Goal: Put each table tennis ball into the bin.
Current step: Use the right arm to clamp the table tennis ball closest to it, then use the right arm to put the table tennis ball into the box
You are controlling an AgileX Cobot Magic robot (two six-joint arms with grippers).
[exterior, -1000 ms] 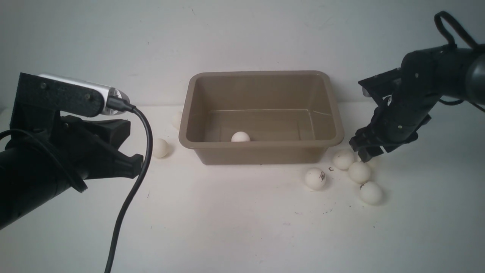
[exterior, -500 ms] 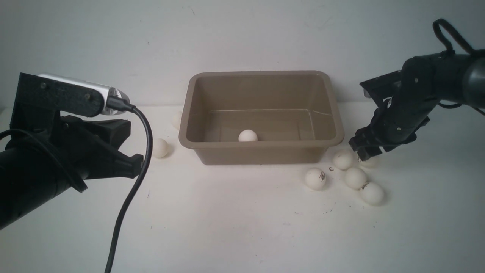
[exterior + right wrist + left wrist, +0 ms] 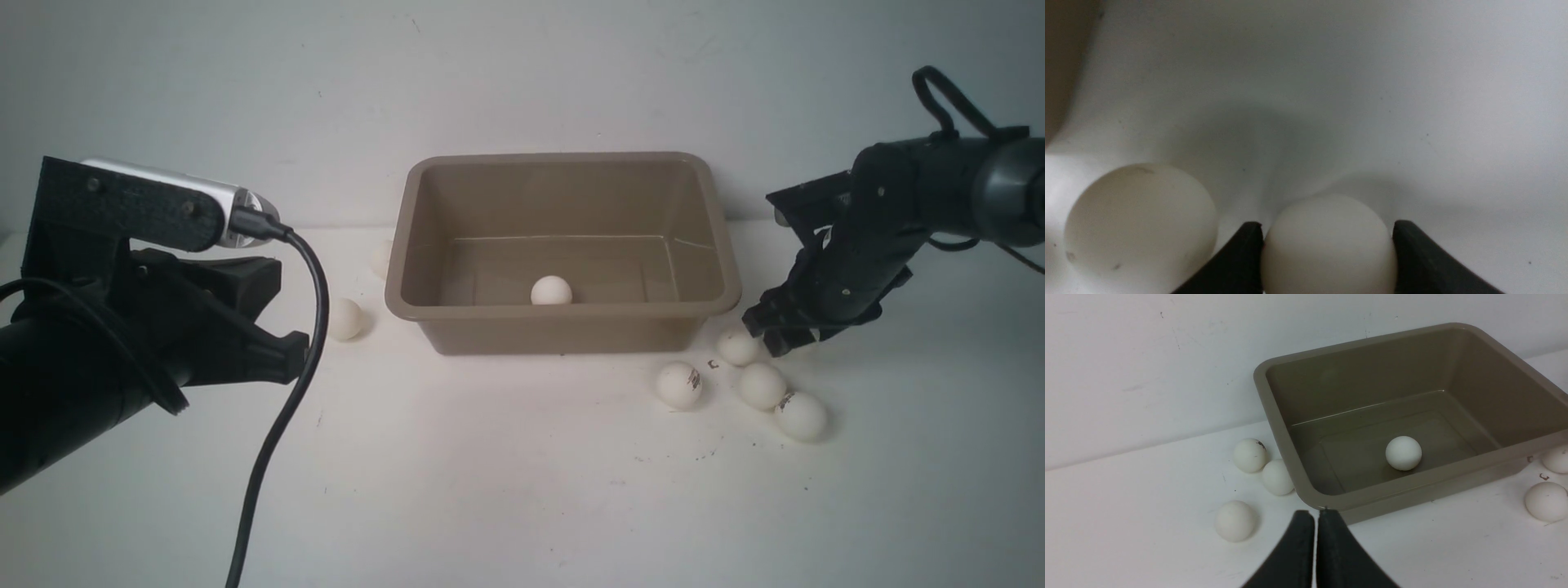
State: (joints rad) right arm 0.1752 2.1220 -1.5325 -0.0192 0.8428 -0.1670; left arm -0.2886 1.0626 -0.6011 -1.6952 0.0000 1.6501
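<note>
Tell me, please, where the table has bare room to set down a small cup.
The widest bare patch is the table in front of the bin, between the black cable and the four balls at its right. It is crowded there, by the right gripper, and beside the bin's left wall, where three balls lie.

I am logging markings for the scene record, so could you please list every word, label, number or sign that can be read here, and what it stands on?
No text is legible.
Marked ball right of the bin: dark print, too blurred to read.
Outermost ball on that side: small dark print, too blurred to read.
C-shaped mark on the table: perhaps a stain, not clearly a letter.
</note>
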